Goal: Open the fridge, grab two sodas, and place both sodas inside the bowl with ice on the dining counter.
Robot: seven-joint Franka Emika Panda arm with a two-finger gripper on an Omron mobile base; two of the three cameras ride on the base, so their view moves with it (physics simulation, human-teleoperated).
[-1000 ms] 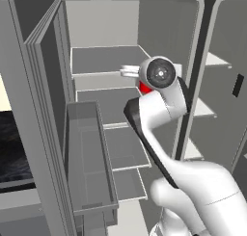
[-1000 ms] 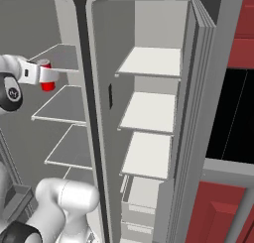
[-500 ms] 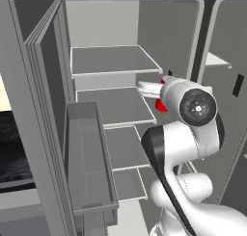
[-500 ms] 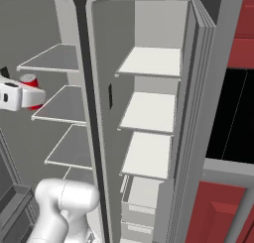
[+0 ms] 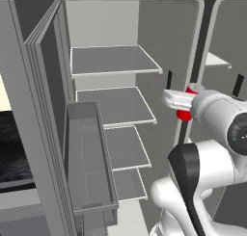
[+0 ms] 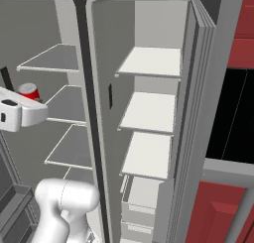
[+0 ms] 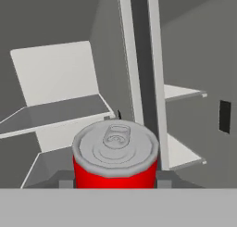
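The grey fridge (image 5: 116, 61) stands open, its pale shelves bare. My gripper (image 5: 185, 102) is shut on a bright red soda can (image 5: 184, 114) in front of the fridge's centre post, level with the second shelf. The same can (image 6: 29, 91) pokes up behind the white hand at the left edge of the right base view. In the hand view the can (image 7: 115, 159) stands upright between my fingertips (image 7: 66, 180), its silver top with the pull tab facing the camera. The bowl with ice and the dining counter are out of view.
The left fridge door (image 5: 46, 134) stands wide open and carries a deep grey bin (image 5: 89, 163). The right door (image 6: 198, 113) is open too, its shelves (image 6: 151, 63) empty. Dark red cabinets (image 6: 221, 212) flank the fridge on the right. A dark glossy surface (image 5: 12, 148) lies beyond the left door.
The hand has drawn the red can back out of the left compartment, away from the shelves and toward the centre post. The grip on the can is unchanged.
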